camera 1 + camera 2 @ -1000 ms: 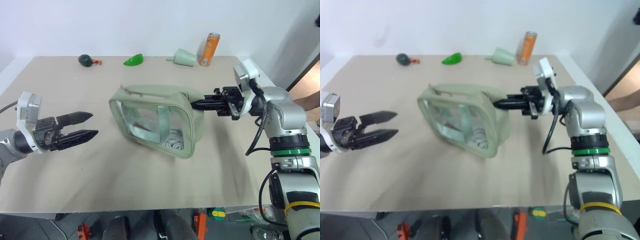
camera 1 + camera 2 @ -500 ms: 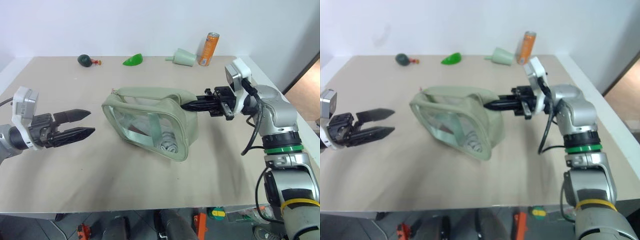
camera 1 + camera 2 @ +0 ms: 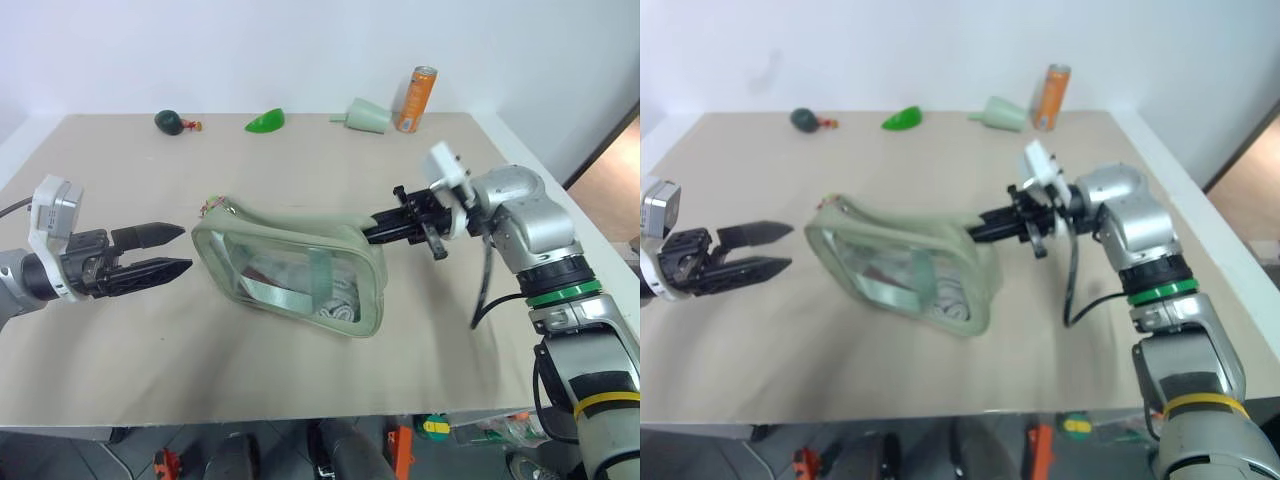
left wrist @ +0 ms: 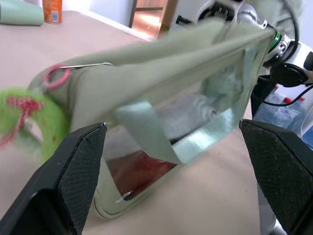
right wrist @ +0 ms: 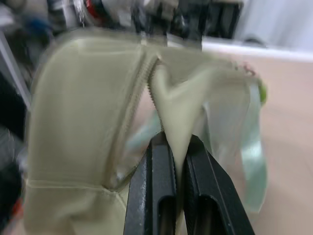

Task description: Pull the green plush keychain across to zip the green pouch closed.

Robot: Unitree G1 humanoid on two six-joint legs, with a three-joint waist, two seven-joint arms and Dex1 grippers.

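Note:
The green pouch (image 3: 290, 270) stands tilted on the table's middle, its clear window facing me. My right gripper (image 3: 375, 231) is shut on the fabric at the pouch's right end, beside the zipper teeth (image 5: 146, 78); the pinched fold shows between its fingers (image 5: 159, 161). The green plush keychain (image 4: 24, 117), fuzzy lime with red-pink threads, hangs at the pouch's left top corner (image 3: 211, 205). My left gripper (image 3: 178, 250) is open, level, pointing at that corner from the left, a short gap away and holding nothing.
Along the table's far edge stand an orange can (image 3: 422, 98), a pale green cone cup (image 3: 366, 115), a bright green leaf piece (image 3: 266, 121) and a dark green round object (image 3: 172, 122). The table's right edge (image 3: 560, 190) runs behind my right arm.
My right gripper has moved left, dragging the pouch with it toward the left gripper; the pouch now leans lower. The left arm has stayed in place.

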